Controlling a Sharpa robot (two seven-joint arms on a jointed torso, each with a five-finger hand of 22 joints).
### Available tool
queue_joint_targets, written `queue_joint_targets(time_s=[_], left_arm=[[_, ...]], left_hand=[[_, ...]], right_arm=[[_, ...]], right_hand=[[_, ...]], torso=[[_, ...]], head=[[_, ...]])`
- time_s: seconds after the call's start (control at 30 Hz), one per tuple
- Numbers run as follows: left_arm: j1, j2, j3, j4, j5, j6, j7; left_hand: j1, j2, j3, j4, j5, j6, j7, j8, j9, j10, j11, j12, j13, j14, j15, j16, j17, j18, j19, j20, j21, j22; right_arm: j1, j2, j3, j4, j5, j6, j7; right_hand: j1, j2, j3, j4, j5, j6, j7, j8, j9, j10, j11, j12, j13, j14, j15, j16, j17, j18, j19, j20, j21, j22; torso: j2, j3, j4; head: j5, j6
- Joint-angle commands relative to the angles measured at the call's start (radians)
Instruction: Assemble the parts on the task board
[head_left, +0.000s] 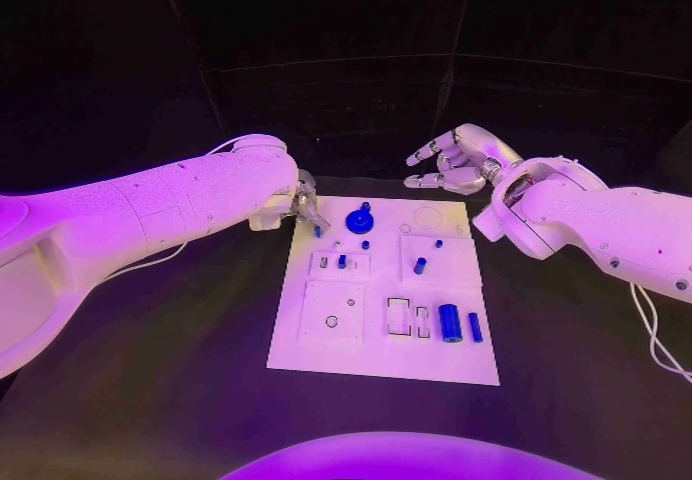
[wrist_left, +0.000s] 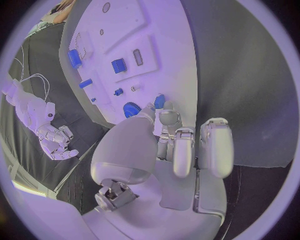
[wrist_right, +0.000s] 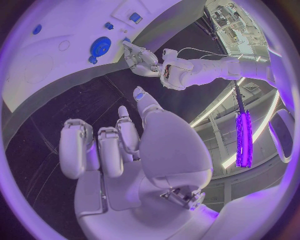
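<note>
From the head view, the flat white task board (head_left: 378, 340) lies mid-table, its long side running near to far. The left hand (head_left: 302, 208) sits at its far left corner, by the round blue gear (head_left: 359, 222).

The left wrist view shows a small blue peg (wrist_left: 159, 101) at its fingertips (wrist_left: 167, 117) — held or not, I cannot tell. It should go slow and straight.

The right hand (wrist_right: 125, 150) hangs loose, holding nothing — off the far right.

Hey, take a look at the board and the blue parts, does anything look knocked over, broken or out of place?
Nothing stands out. The task board lies flat on the black table, its blue parts look intact, and none has slid off. The left hand is at the board's far corner; the right hand hovers beyond it, holding nothing.
</note>
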Motion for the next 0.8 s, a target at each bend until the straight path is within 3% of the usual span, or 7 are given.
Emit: queue_joint_targets(time_s=[0.03, 0.3, 0.57, 0.8], left_arm=[[0.001, 0.002, 0.001, -0.001, 0.004, 0.016, -0.001], [0.001, 0.002, 0.001, -0.001, 0.028, 0.020, 0.006], [0.000, -0.006, 0.001, 0.009, 0.051, 0.000, 0.017], [0.000, -0.038, 0.001, 0.044, 0.079, -0.050, 0.028]], left_hand=[[0.021, 0.003, 0.003, -0.012, 0.007, 0.010, 0.000, -0.006, -0.002, 0.001, -0.005, 0.006, -0.002, 0.106, -0.002, 0.003, 0.263, -0.007, 0.017, 0.002, 0.002, 0.058], [0.061, 0.021, 0.027, -0.038, 0.008, 0.018, -0.006, -0.006, -0.008, 0.005, -0.010, 0.006, -0.003, 0.106, -0.005, 0.003, 0.263, -0.007, 0.018, -0.001, 0.003, 0.060], [0.160, 0.043, 0.112, -0.115, 0.013, 0.017, -0.014, -0.008, -0.013, 0.006, -0.018, -0.002, -0.010, 0.106, -0.012, 0.003, 0.263, -0.007, 0.017, -0.007, 0.001, 0.060], [0.164, 0.007, 0.217, -0.158, 0.011, 0.011, -0.010, 0.002, -0.001, 0.016, -0.016, -0.011, -0.018, 0.106, -0.009, 0.003, 0.263, -0.007, 0.017, -0.007, -0.001, 0.060]], right_arm=[[0.002, 0.001, 0.001, 0.001, 0.002, 0.004, 0.008], [0.002, 0.002, 0.001, 0.001, 0.002, 0.004, 0.008], [0.002, 0.002, 0.001, 0.000, 0.002, 0.005, 0.008], [0.002, 0.001, 0.001, -0.002, 0.002, 0.004, 0.008]], right_hand=[[-0.004, 0.010, -0.005, -0.001, 0.002, -0.009, -0.001, 0.007, -0.002, -0.004, 0.001, -0.006, 0.012, 0.089, -0.006, -0.003, 0.202, 0.013, -0.005, 0.000, -0.007, -0.001], [-0.004, 0.010, -0.005, -0.001, 0.002, -0.009, -0.001, 0.007, -0.002, -0.004, 0.001, -0.006, 0.012, 0.089, -0.006, -0.003, 0.202, 0.013, -0.005, 0.000, -0.007, -0.001], [-0.003, 0.012, -0.007, -0.001, 0.004, -0.010, -0.001, 0.008, -0.002, -0.004, 0.001, -0.005, 0.013, 0.089, -0.006, -0.003, 0.203, 0.013, -0.005, 0.000, -0.007, -0.001], [-0.003, 0.012, -0.007, -0.001, 0.004, -0.010, -0.001, 0.008, -0.002, -0.004, 0.001, -0.005, 0.013, 0.089, -0.006, -0.003, 0.203, 0.013, -0.005, 0.000, -0.007, -0.001]], torso=[[0.000, 0.0000, 0.0002], [0.000, -0.0003, 0.0004], [0.000, -0.0001, 0.0002], [0.000, -0.0001, 0.0014]], head=[[0.000, -0.002], [0.001, -0.004], [0.000, -0.005], [-0.001, -0.005]])
